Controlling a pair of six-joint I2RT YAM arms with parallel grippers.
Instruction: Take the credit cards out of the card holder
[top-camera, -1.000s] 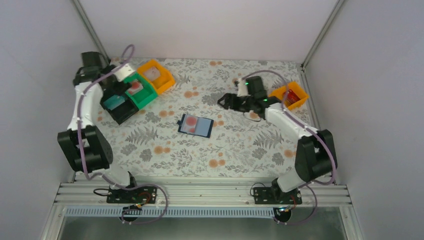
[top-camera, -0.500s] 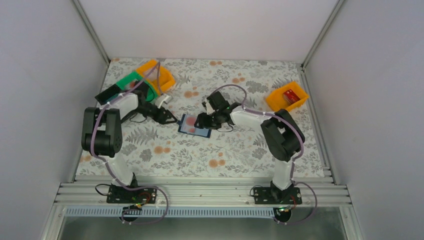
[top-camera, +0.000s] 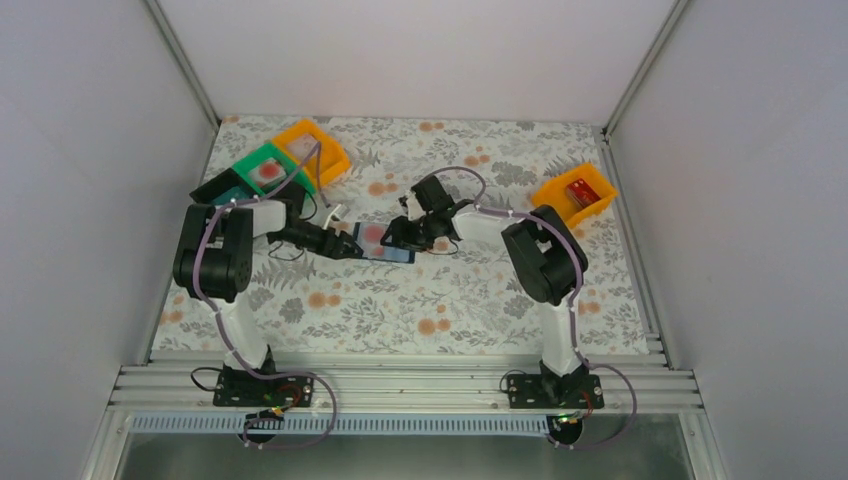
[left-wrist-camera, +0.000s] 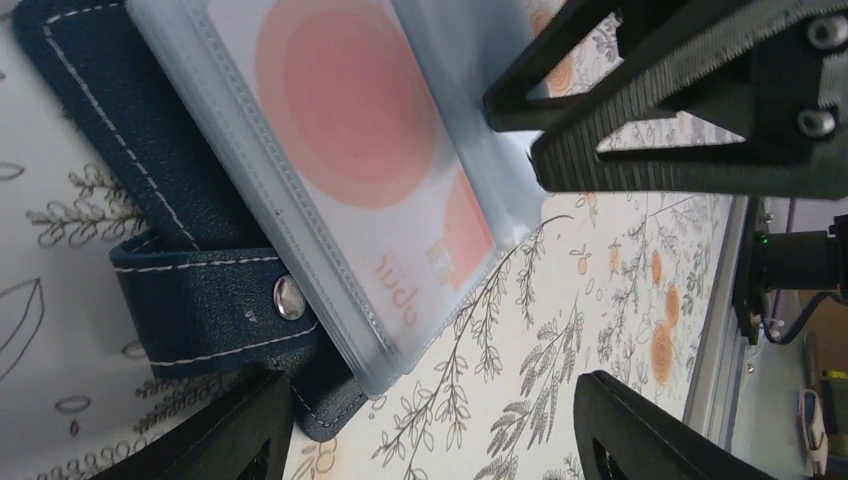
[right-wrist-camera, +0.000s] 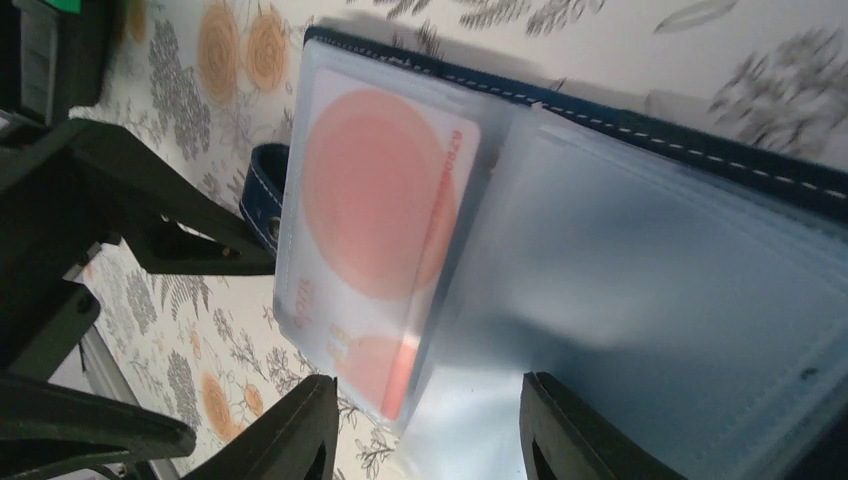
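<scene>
Lying open near the middle of the floral table (top-camera: 480, 300): card holder (top-camera: 385, 246), a pale credit card (left-wrist-camera: 345, 120) with reddish discs sitting in its clear sleeve | left gripper (top-camera: 346, 245) is hovering at the holder's snap-tab edge, jaws spread, gripping nothing | right gripper (top-camera: 398, 236) is straddling the sleeve's edge from the opposite side, jaws apart | three bins (top-camera: 270, 175) are sitting far left, an orange bin (top-camera: 573, 195) far right

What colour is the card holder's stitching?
White, on the navy card holder; clearest in left wrist view.

orange bins (top-camera: 335, 160) (top-camera: 548, 198) 2 | green bin (top-camera: 252, 160) 1 | black bin (top-camera: 212, 185) 1 | card holder (left-wrist-camera: 120, 150) 1
</scene>
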